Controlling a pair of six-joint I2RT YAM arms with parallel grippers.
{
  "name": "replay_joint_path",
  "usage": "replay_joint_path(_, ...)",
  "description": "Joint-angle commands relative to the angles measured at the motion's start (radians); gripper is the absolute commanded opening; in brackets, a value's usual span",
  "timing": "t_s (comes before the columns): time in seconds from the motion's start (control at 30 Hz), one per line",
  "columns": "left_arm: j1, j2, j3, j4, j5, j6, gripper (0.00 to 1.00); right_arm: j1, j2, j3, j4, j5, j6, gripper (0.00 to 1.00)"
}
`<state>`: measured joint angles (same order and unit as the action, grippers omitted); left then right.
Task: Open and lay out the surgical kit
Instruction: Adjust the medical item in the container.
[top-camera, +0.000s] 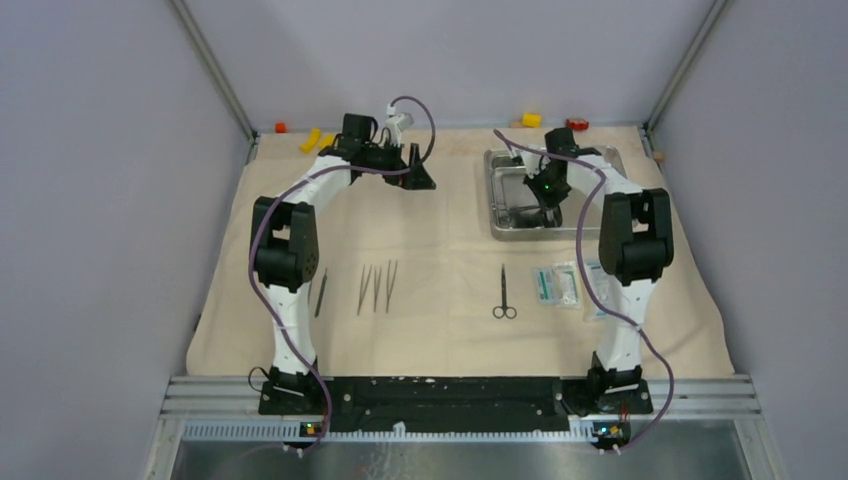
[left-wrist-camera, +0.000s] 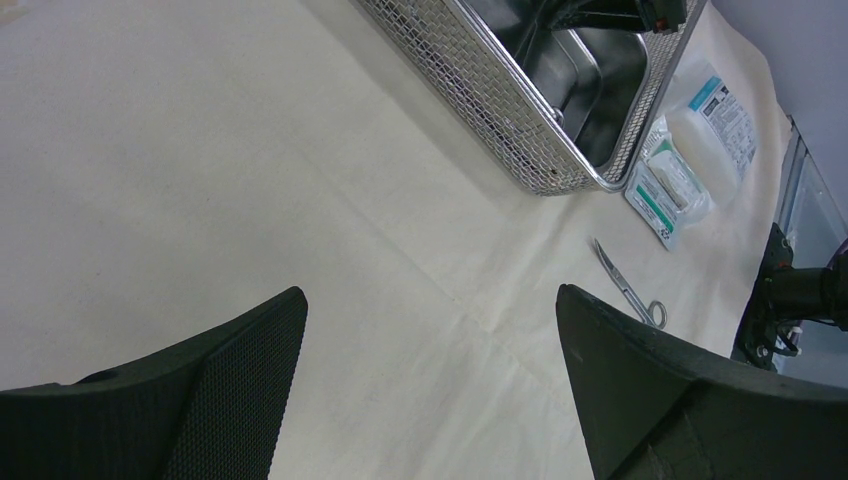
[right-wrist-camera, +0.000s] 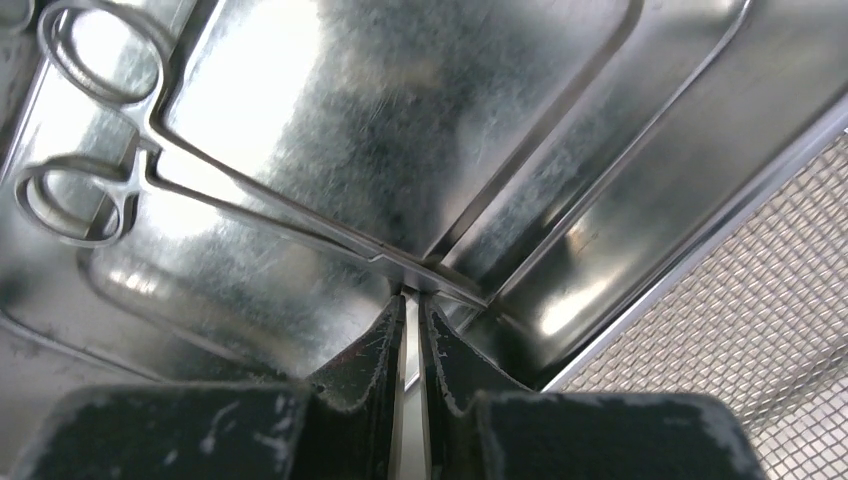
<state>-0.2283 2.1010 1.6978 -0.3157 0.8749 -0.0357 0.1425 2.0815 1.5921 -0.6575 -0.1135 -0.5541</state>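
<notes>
Layout is nearing completion: cloth wrap (top-camera: 440, 330) is lying spread, with tweezers (top-camera: 377, 287) near left, scissors (top-camera: 504, 293) centre and packets (top-camera: 556, 284) near right. Right gripper (right-wrist-camera: 411, 305) is pinching the forceps (right-wrist-camera: 330, 240) tip inside the far-right tray (top-camera: 500, 160), seemingly the last piece. Left gripper (left-wrist-camera: 430, 295) is hovering spread wide, just left of the tray.

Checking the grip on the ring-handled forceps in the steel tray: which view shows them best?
Right wrist: the forceps lie across the tray floor, rings upper left, the right tool pinching their far end. Top external: their handles show in the tray, left of the right gripper. Left wrist: the tray's mesh side and part of its steel inside.
</notes>
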Motion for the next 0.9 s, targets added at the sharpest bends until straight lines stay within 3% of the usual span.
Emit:
replay_joint_path(0.0, 0.006, -0.014, 0.034, 0.027, 0.025, 0.002, 0.99, -0.003, 0.031, 0.068, 0.032, 0.018, 0.025, 0.08)
replay_joint_path(0.53, 0.014, 0.001, 0.054, 0.015, 0.025, 0.007, 0.99, 0.027, 0.211, 0.287, 0.070, 0.078, 0.103, 0.09)
replay_joint_path(0.87, 0.017, 0.002, 0.054, 0.020, 0.030, -0.001, 0.99, 0.052, 0.321, 0.452, 0.035, 0.003, 0.179, 0.09)
